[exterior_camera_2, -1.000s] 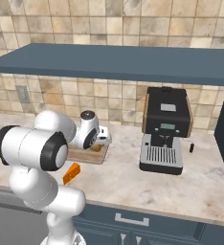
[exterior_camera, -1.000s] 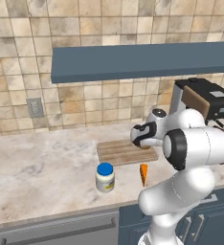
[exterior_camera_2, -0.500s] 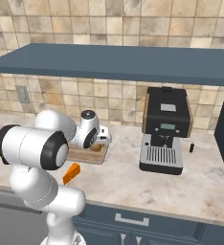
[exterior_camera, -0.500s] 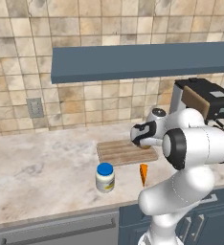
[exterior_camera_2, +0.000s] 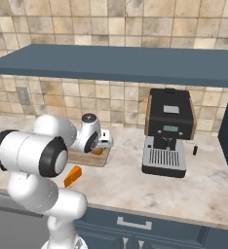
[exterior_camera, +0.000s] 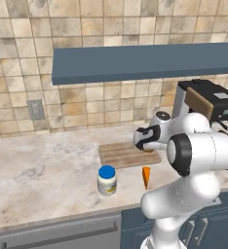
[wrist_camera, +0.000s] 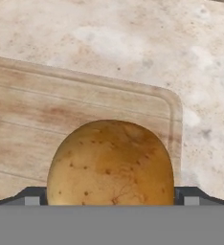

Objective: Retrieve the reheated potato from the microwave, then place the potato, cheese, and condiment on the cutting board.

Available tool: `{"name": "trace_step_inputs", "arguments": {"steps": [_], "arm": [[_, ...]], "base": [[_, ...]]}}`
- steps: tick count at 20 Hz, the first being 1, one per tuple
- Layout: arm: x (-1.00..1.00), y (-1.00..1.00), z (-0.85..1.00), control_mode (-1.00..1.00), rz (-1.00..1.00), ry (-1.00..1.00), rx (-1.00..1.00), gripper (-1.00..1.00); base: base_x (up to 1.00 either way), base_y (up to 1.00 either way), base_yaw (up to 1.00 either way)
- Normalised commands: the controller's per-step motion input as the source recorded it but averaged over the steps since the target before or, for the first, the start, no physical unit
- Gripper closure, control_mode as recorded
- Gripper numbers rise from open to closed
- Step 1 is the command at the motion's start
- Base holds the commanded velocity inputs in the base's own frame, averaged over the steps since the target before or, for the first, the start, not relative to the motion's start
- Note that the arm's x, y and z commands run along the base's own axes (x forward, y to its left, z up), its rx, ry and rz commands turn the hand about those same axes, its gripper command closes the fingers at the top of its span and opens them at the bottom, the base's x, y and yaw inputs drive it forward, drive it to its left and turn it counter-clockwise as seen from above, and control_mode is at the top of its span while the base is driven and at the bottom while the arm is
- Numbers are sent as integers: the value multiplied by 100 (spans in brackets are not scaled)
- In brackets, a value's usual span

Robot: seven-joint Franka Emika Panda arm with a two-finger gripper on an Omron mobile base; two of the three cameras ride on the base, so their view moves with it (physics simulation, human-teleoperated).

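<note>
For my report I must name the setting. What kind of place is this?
Most likely a home kitchen, rendered in simulation: a marble-look counter under a tiled wall, a coffee machine, and a wooden cutting board carrying a potato.

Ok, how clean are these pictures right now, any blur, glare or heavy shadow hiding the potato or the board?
Hand view: sharp, evenly lit, potato skin speckles and cutting board grain clear, no glare. Left base view: soft flat light, the arm covers part of the board, faint shadow under the shelf. Right base view: crisp, no blur.
</note>
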Motion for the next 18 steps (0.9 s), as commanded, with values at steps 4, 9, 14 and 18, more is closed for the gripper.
{"name": "trace_step_inputs", "arguments": {"steps": [4,9,14,18], "arm": [[-16,1,-6,-100,0,0,0,-100],[9,6,-5,-100,3,-4,0,-100],[13,4,-6,-100,8,-23,-6,-100],[6,0,-9,-100,15,-19,0,-100]], "base": [[0,0,0],[0,0,0],[0,0,0],[0,0,0]]}}
